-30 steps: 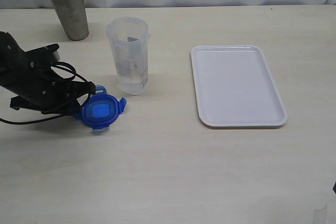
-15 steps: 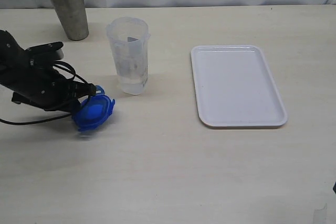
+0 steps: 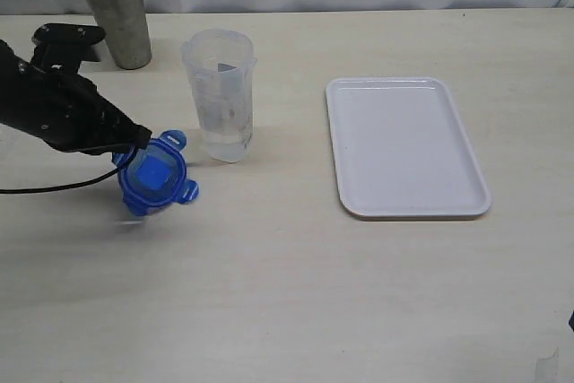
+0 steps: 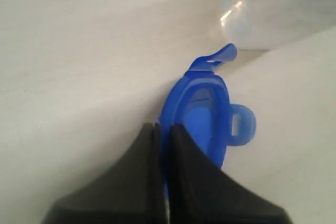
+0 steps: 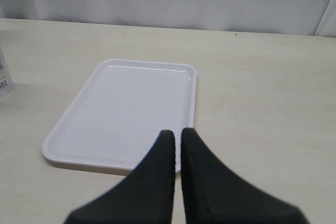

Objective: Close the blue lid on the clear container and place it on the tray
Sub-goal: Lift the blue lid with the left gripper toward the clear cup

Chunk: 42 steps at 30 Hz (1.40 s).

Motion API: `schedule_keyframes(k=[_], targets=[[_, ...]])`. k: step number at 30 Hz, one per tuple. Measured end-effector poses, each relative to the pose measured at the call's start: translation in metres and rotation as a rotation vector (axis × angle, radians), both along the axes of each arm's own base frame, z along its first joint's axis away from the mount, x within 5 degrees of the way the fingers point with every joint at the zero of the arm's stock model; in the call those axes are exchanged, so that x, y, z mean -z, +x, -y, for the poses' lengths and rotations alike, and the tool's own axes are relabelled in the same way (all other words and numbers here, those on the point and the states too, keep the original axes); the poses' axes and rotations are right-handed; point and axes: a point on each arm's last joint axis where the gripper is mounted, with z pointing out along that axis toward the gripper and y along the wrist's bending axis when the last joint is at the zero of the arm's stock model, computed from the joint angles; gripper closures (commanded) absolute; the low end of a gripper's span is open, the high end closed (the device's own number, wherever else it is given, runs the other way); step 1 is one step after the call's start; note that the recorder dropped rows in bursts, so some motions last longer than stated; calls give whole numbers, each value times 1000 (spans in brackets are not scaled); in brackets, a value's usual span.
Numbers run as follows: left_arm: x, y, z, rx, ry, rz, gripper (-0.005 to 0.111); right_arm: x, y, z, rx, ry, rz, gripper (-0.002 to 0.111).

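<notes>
Now gripping the blue lid point(image 3: 152, 178) by its rim: left jaws pressed almost together on the thin plastic edge, one black finger on either side of it in the left wrist view. Held tilted, with the broad face turned partly toward the exterior camera and the snap flaps sticking out around the edge. Seen nearly edge-on from the wrist, as a narrow blue oval with two flaps on the far side. Low over the bench point(image 3: 287, 293), a faint shadow just beneath; cannot tell whether the lowest edge touches the surface.

Just to the right of the lid, near but apart: the clear container point(image 3: 220, 96), upright and open at the top. Placed between the steel cup point(image 3: 117, 15), farther back on the left, and the tray point(image 3: 404, 145) on the right, well apart from both.

Tray: lying flat on the right part of the bench, long sides running away from the exterior camera.

Left arm point(image 3: 54, 109): black, reaching in from the left edge, with a black cable point(image 3: 54, 187) trailing below it.

Right jaws: pressed together with nothing between them, tips showing in the right wrist view in front of one long edge of the tray.
</notes>
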Motion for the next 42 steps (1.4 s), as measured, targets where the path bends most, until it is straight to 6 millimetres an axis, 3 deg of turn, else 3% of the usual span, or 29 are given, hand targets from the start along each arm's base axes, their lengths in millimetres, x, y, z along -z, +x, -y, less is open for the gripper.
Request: schedule_keyframes(k=[5,11,19,36,42], targets=[[-13,-11,0,266,80,40,107,0,0,0,0,0,0,104],[-37,-14,-5,363,173,181,107,0,0,0,0,0,0,104],[-73,-14,-15,399,319,430,107,0,0,0,0,0,0,104],[-103,9,-18,354,475,849,107,0,0,0,0,0,0,104],[-95,26,-15,336,489,906,107,0,0,0,0,0,0,104]])
